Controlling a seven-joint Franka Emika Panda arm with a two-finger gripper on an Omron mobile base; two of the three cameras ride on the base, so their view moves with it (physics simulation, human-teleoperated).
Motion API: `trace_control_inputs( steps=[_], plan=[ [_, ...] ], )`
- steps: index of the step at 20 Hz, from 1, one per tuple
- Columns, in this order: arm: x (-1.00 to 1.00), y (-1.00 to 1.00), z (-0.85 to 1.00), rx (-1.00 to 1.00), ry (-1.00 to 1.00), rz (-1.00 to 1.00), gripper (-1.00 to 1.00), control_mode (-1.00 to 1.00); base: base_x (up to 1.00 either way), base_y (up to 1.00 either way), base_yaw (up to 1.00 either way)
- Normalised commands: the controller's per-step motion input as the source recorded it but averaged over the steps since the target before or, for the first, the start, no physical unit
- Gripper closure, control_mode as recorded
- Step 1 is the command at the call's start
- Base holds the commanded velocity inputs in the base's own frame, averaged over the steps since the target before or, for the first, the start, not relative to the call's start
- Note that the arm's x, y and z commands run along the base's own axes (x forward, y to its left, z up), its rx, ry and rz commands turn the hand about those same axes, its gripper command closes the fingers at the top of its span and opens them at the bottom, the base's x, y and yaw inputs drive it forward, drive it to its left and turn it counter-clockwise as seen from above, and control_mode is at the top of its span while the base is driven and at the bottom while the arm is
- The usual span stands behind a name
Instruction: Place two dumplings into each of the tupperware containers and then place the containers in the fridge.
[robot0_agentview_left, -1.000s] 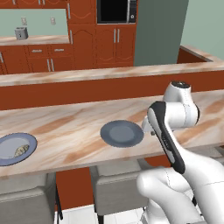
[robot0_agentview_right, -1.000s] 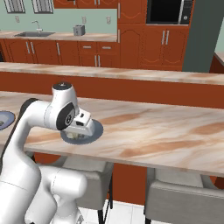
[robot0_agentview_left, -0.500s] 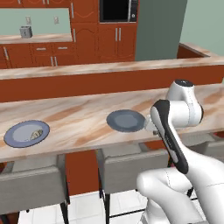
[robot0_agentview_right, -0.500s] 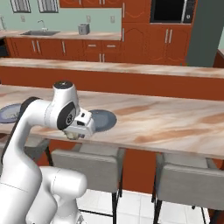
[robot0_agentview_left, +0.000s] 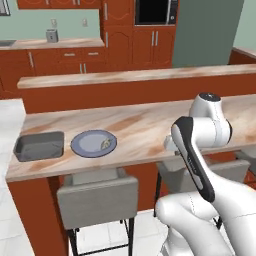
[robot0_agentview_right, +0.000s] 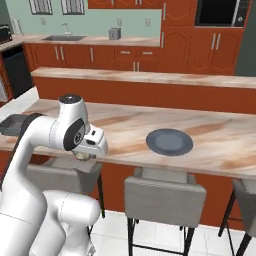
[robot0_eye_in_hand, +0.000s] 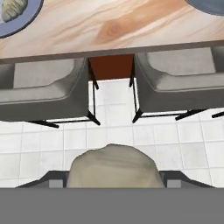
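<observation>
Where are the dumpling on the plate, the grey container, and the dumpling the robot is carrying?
plate dumpling (robot0_agentview_left: 106, 144): left base view, its middle.
container (robot0_agentview_left: 39, 146): left base view, its floor.
carried dumpling (robot0_eye_in_hand: 113, 166): hand view, its top.

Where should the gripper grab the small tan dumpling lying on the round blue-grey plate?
Probably from straight above, closing on the small tan dumpling across its narrow sides. It lies low on the round blue-grey plate, right of centre, so fingers should straddle it and clear the plate's surface.
</observation>
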Motion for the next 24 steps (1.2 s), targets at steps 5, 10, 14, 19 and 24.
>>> trace_control_inputs(
  steps=[5,10,14,19,24],
  plan=[
    [0.0,0.0,0.0,0.0,0.0,0.0,1.0,1.0,0.0,1.0,0.0],
    [0.0,0.0,0.0,0.0,0.0,0.0,1.0,1.0,0.02,0.96,0.0],
    [0.0,0.0,0.0,0.0,0.0,0.0,1.0,1.0,0.27,0.69,0.0],
    [0.0,0.0,0.0,0.0,0.0,0.0,1.0,1.0,0.44,0.43,0.0],
    [0.0,0.0,0.0,0.0,0.0,0.0,1.0,1.0,0.44,0.33,0.0]
  ],
)
